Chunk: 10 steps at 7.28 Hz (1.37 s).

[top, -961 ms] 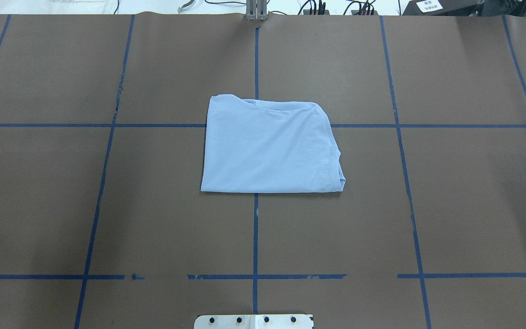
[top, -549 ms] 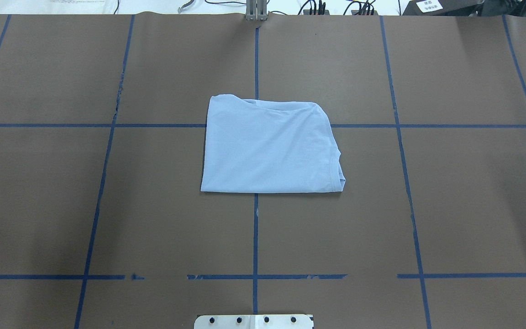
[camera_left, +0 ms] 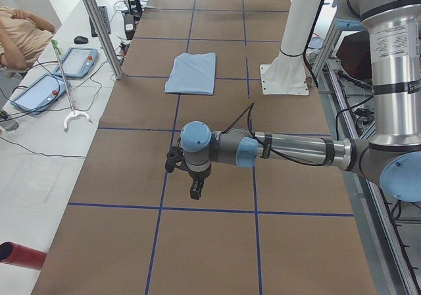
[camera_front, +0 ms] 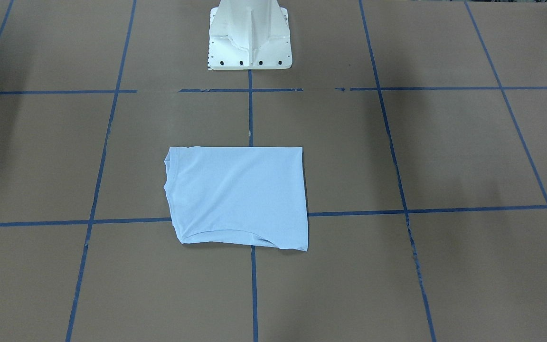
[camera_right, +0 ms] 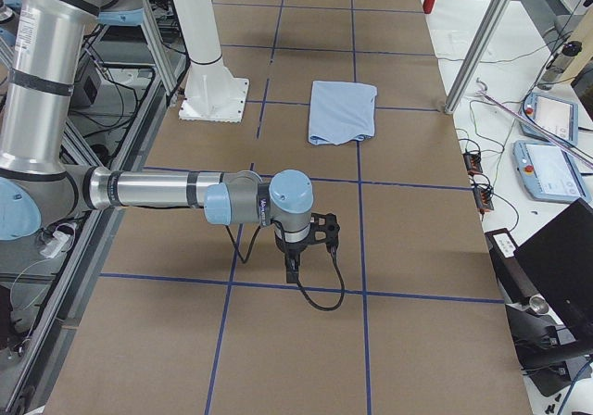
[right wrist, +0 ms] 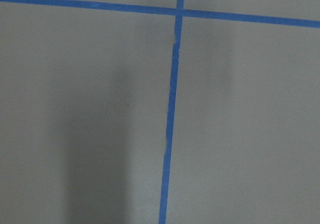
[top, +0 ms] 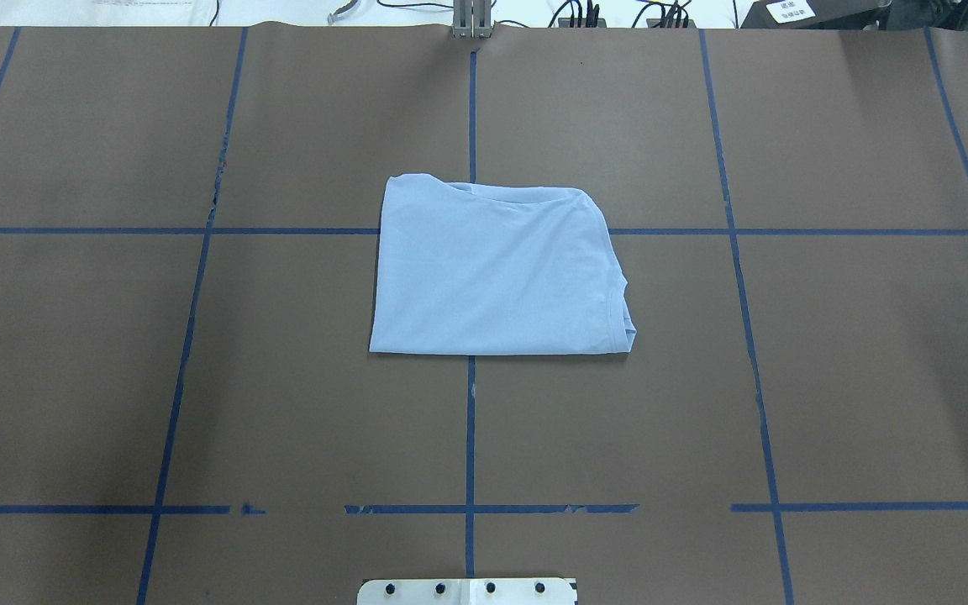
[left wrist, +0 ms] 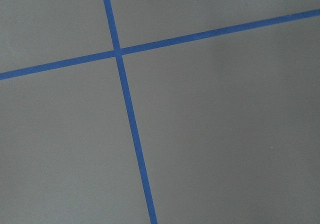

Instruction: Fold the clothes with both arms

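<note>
The clothes are one light blue T-shirt (top: 492, 269), folded into a flat rectangle at the table's middle, collar edge toward the overhead view's right. It also shows in the front-facing view (camera_front: 238, 194) and both side views (camera_left: 192, 72) (camera_right: 343, 111). Neither arm touches it. The left arm (camera_left: 289, 149) reaches out low over the table's left end, its gripper (camera_left: 195, 191) pointing down; I cannot tell whether that gripper is open or shut. The right arm (camera_right: 157, 191) mirrors it at the right end, and its gripper (camera_right: 294, 269) is equally unreadable. Both wrist views show only brown table and blue tape.
The white pedestal base (camera_front: 249, 38) stands at the robot's side of the table. Blue tape lines (top: 470, 420) grid the brown surface. Beside the table lie tablets (camera_left: 82, 61), cables and a red cylinder (camera_left: 23, 255); a person (camera_left: 20, 35) sits there.
</note>
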{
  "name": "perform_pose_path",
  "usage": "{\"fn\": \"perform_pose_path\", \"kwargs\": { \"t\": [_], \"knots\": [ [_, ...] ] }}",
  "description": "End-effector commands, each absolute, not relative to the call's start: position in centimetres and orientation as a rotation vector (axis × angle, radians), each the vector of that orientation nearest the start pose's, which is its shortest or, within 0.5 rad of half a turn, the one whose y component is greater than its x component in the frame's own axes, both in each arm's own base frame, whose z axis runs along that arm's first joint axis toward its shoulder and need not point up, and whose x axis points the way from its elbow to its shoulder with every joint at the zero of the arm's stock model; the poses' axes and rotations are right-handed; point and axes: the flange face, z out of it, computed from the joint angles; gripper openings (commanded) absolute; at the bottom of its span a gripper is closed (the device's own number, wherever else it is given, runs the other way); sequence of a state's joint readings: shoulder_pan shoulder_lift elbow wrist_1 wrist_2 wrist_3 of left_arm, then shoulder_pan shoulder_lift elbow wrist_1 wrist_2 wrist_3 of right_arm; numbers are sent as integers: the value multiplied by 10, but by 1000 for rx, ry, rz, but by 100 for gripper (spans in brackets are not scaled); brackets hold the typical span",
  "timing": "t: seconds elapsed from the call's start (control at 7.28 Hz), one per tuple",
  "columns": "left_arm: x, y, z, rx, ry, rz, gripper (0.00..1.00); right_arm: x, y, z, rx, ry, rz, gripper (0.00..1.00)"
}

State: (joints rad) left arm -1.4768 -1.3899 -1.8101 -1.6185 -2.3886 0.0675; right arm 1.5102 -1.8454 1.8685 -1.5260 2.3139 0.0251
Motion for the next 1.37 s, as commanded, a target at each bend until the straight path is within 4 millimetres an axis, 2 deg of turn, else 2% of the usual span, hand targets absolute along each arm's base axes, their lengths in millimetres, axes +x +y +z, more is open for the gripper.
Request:
{"fn": "perform_pose_path", "kwargs": {
  "t": [0.0, 0.14, 0.27, 0.55, 1.24],
  "knots": [
    [-49, -409, 631, 80, 816, 171, 100, 43, -385, 629, 34, -744, -59, 100],
    [-66, -402, 637, 37, 816, 109, 100, 43, -385, 629, 35, -743, -59, 100],
    [-72, -400, 635, 49, 814, 100, 100, 43, -385, 629, 35, -743, -59, 100],
    [-72, -409, 625, 71, 798, 105, 100, 43, -385, 627, 41, -749, -68, 100],
    [-72, -411, 618, 93, 807, 118, 100, 41, -395, 613, 75, -754, -87, 100]
  ]
}}
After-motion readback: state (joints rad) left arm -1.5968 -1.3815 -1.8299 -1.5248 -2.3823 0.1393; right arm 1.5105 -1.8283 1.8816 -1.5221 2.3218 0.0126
